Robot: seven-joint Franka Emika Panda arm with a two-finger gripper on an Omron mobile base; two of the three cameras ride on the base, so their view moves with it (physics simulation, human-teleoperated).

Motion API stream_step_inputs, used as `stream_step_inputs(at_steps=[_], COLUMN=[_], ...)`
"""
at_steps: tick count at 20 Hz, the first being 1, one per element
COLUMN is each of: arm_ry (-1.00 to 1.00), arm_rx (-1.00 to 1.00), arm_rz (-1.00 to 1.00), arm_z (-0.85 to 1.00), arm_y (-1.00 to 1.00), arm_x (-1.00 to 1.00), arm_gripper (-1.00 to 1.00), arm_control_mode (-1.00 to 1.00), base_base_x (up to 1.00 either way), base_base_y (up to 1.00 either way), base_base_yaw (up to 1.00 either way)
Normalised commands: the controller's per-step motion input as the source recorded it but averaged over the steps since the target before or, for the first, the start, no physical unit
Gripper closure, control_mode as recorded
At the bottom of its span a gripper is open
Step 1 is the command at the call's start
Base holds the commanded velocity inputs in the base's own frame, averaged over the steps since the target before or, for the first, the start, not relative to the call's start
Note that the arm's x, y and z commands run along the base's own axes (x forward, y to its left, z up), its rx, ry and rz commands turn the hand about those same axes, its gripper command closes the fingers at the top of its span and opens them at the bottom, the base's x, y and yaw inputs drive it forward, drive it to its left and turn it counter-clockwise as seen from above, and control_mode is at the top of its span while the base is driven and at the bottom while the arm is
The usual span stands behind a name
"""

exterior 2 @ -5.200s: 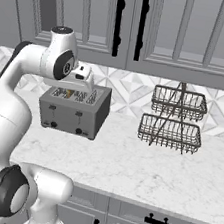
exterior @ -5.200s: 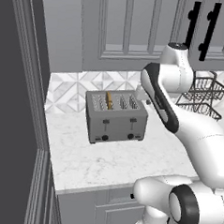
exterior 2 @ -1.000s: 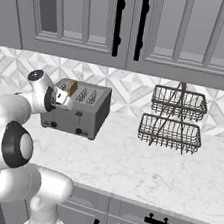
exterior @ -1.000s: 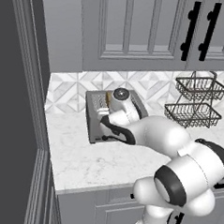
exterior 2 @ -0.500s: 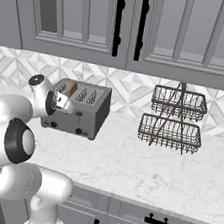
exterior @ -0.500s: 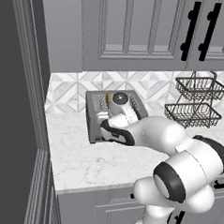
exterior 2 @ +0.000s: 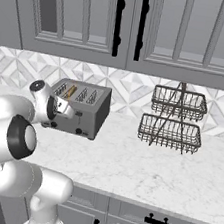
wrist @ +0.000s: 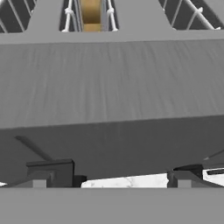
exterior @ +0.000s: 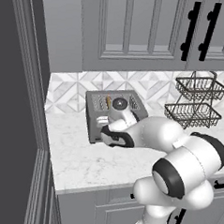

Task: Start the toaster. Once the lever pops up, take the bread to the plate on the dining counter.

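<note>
Toaster (exterior 2: 81, 109) left of wire basket rack (exterior 2: 174, 120); arm (exterior: 145, 132) covers front.

Soft, even rendered light is falling from above across the kitchen, leaving the marble counter (exterior 2: 142, 163) bright and glare-free while a faint shadow is pooling under the wire basket rack (exterior 2: 173, 120) and the tall panel (exterior: 12, 126) at the left is sitting in deep shade. Both base views are reading crisp edge to edge, with no visible blur or lens bending. Up close in the hand view, the toaster (wrist: 109, 87) face is showing smeared, streaky grey shading, darkening toward its lower edge.
</note>
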Motion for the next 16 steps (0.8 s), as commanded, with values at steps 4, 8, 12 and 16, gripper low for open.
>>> stream_step_inputs(at_steps=[4, 8, 12, 16], arm_ry=[0.00, 0.00, 0.00, 0.00], arm_rx=[0.00, 0.00, 0.00, 0.00], arm_rz=[0.00, 0.00, 0.00, 0.00], arm_z=[-0.28, -0.30, -0.29, -0.03], arm_y=[0.00, 0.00, 0.00, 0.00], arm_x=[0.00, 0.00, 0.00, 0.00], arm_gripper=[-1.00, -1.00, -1.00, -1.00], arm_control_mode=[-1.00, -1.00, -1.00, -1.00], base_base_x=[0.00, 0.00, 0.00, 0.00], base_base_y=[0.00, 0.00, 0.00, 0.00], base_base_yaw=[0.00, 0.00, 0.00, 0.00])
